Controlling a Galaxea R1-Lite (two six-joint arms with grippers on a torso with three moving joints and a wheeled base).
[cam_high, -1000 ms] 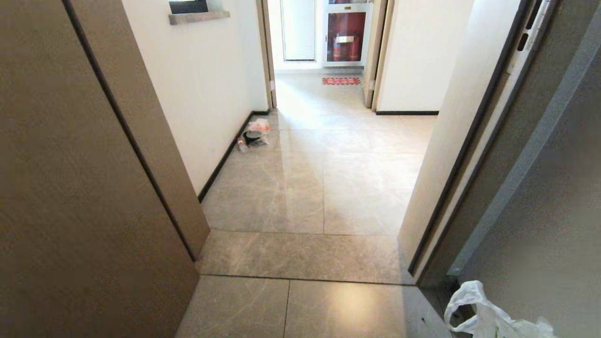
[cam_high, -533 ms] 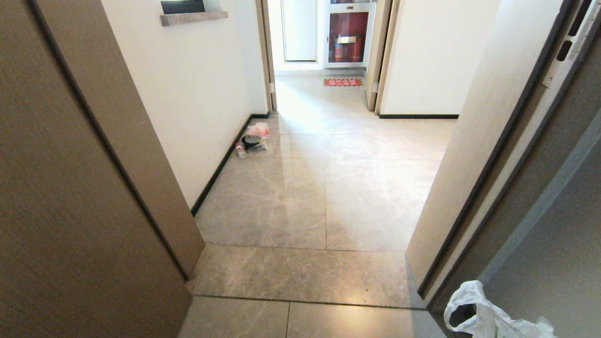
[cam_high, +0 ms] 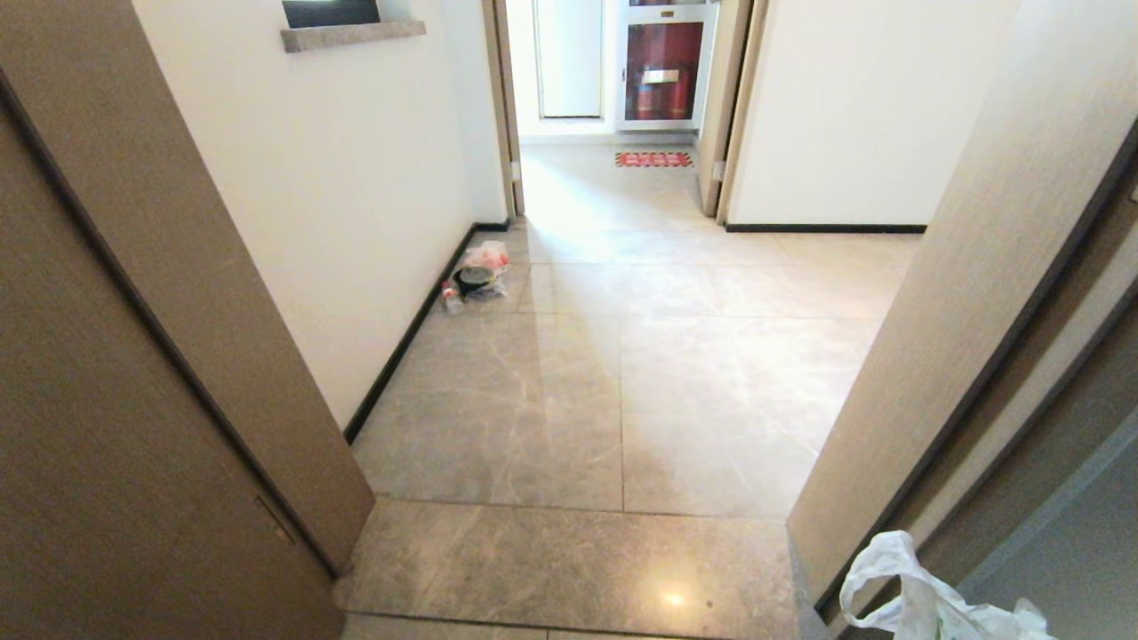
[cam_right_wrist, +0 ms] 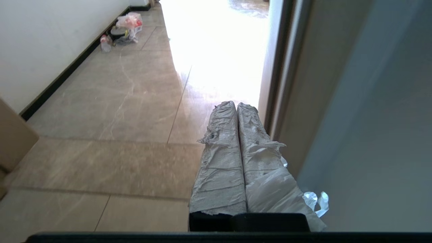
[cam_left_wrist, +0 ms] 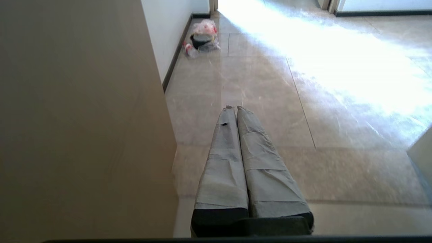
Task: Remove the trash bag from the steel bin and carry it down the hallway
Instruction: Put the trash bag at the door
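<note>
The white crinkly trash bag hangs at the lower right of the head view, one loop handle standing up. My right gripper is shut on the trash bag, whose plastic drapes over one taped finger and down beside it. My left gripper is shut with nothing in it and points forward and down over the floor. Both sit low in a doorway that leads onto the hallway with its pale stone-look tiles. The steel bin is out of view.
A tan door stands close on the left and the door frame close on the right. A clear bag with red print, a dark round thing and a bottle lie by the left wall's black baseboard. A far doorway opens ahead.
The whole head view has shifted: the camera has moved forward through the doorway, so the door and frame slide outward and the hallway floor comes nearer. The bag keeps its place in the picture.
</note>
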